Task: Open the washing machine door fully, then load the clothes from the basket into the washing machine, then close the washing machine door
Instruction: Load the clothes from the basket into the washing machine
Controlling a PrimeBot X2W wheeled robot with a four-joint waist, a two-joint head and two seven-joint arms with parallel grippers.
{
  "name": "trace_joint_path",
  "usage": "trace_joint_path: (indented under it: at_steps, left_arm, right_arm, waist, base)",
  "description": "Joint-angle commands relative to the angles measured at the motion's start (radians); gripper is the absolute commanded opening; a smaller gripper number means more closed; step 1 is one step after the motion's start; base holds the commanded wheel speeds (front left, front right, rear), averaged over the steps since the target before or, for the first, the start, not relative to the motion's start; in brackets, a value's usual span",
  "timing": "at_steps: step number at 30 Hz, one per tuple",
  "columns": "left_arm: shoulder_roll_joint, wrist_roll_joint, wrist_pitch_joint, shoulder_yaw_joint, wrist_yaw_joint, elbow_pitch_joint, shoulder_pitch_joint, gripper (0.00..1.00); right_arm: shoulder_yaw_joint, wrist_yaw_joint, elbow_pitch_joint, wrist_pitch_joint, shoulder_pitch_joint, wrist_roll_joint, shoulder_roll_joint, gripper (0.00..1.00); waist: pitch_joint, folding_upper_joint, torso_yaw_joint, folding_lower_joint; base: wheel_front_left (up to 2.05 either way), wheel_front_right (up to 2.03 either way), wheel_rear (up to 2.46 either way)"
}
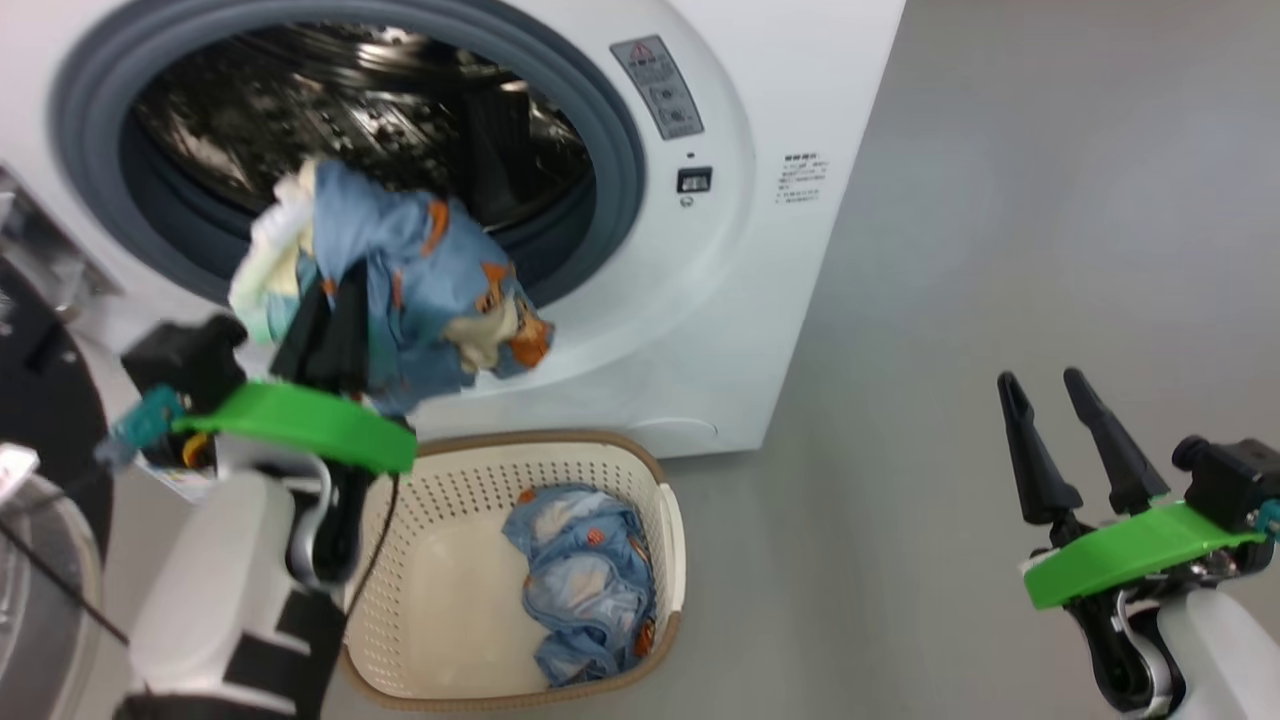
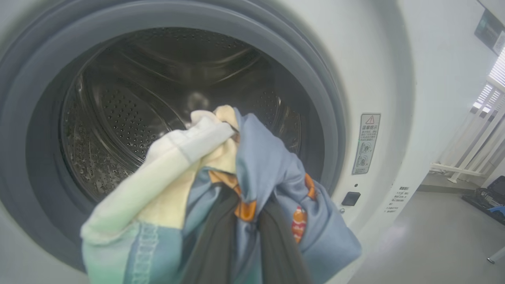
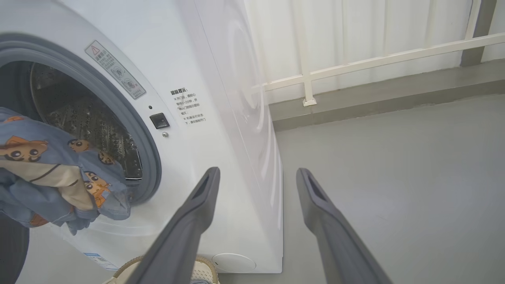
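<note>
Loading step: my left tool (image 1: 335, 300) is clamped on a bundle of blue clothes (image 1: 420, 270), held before the lower lip of the washing machine (image 1: 760, 250) mouth, above the basket (image 1: 440, 500); next I judge it needs a push past the grey gasket (image 1: 612, 140) into the drum (image 1: 330, 110), then release. I see no laundry in the drum yet; the basket holds one more blue garment (image 1: 585, 590) against its right wall. Right tool (image 1: 1042, 380) hangs off to the right over the floor (image 1: 950, 250), fingers (image 1: 1033, 450) apart, empty.
</note>
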Motion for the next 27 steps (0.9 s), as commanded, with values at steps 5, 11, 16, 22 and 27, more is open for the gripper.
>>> trace_joint_path:
  at_steps: [5,11,16,22,27]
  left_arm:
    - [0.045,0.025,-0.010,0.024,-0.005,0.099,-0.168,0.00]
    - [0.067,0.044,-0.010,0.024,-0.005,0.239,-0.332,0.00]
    - [0.095,0.056,-0.010,0.034,-0.005,0.319,-0.449,0.00]
    - [0.141,0.072,-0.010,0.051,-0.005,0.370,-0.547,0.00]
    - [0.192,0.135,-0.010,0.097,0.010,0.345,-0.636,0.00]
  right_arm:
    - [0.021,0.007,-0.040,-0.008,-0.057,-0.018,-0.019,1.00]
    - [0.019,0.007,-0.062,-0.008,-0.096,-0.034,-0.002,1.00]
    - [0.014,0.007,-0.079,-0.008,-0.126,-0.045,0.021,1.00]
    - [0.006,0.007,-0.094,-0.008,-0.145,-0.055,0.058,1.00]
    - [0.002,0.007,-0.103,-0.008,-0.154,-0.059,0.080,1.00]
  waist:
    - [0.107,0.0000,-0.057,0.0000]
    - [0.226,0.0000,-0.102,0.0000]
    - [0.319,0.0000,-0.146,0.0000]
    - [0.399,0.0000,-0.204,0.0000]
    - [0.443,0.0000,-0.248,0.0000]
  base:
    - [0.00,0.00,0.00]
    - [0.00,0.00,0.00]
    - [0.00,0.00,0.00]
    - [0.00,0.00,0.00]
    - [0.00,0.00,0.00]
